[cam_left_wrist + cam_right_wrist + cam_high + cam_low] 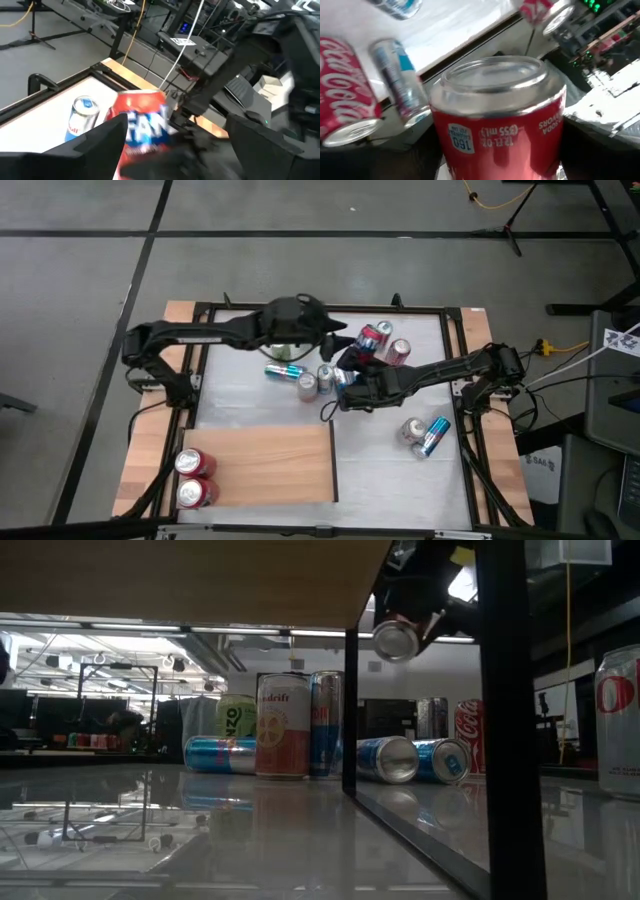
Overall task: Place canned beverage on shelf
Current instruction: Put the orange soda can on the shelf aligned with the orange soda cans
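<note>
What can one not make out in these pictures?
- Left wrist view: the red can's label, blurred.
- Low view: the shelf's top, seen only from below; a red-lettered can, cut by the right edge.
- High view: left gripper and right gripper meet mid-table; the arms hide what lies between them.

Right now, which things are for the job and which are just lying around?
For the job: red can in the right gripper; wooden shelf; two red cans already on it.
Lying about: blue can, silver can on the table. Left gripper is moving, open.
</note>
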You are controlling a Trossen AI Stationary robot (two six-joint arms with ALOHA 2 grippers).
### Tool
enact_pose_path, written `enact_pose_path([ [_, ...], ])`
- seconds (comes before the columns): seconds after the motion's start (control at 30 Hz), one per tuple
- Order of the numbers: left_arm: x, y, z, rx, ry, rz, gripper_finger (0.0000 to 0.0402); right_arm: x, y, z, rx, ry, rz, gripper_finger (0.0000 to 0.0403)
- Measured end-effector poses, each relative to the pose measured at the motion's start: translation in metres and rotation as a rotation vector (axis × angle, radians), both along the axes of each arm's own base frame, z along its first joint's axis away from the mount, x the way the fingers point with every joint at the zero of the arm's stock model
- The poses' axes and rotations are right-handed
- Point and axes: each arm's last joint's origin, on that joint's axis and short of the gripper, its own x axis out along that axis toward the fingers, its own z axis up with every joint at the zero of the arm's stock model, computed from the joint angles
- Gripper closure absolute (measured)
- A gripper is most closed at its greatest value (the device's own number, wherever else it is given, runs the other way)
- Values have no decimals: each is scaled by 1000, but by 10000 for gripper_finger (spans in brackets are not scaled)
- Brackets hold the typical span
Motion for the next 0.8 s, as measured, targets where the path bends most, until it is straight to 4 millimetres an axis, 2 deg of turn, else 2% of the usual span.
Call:
enact_pose_path([
  [0.13,8,17,-12,-74,-20,-75,68,2,1,0,32,17,34,109],
  [0.3,8,24,-13,-145,-45,-137,68,3,2,0,36,7,36,109],
  [0.6,-7,45,2,-195,-114,-191,68,4,2,0,27,15,53,109],
  [0.8,-16,59,5,-208,-122,-243,68,14,12,4,0,-21,136,109],
])
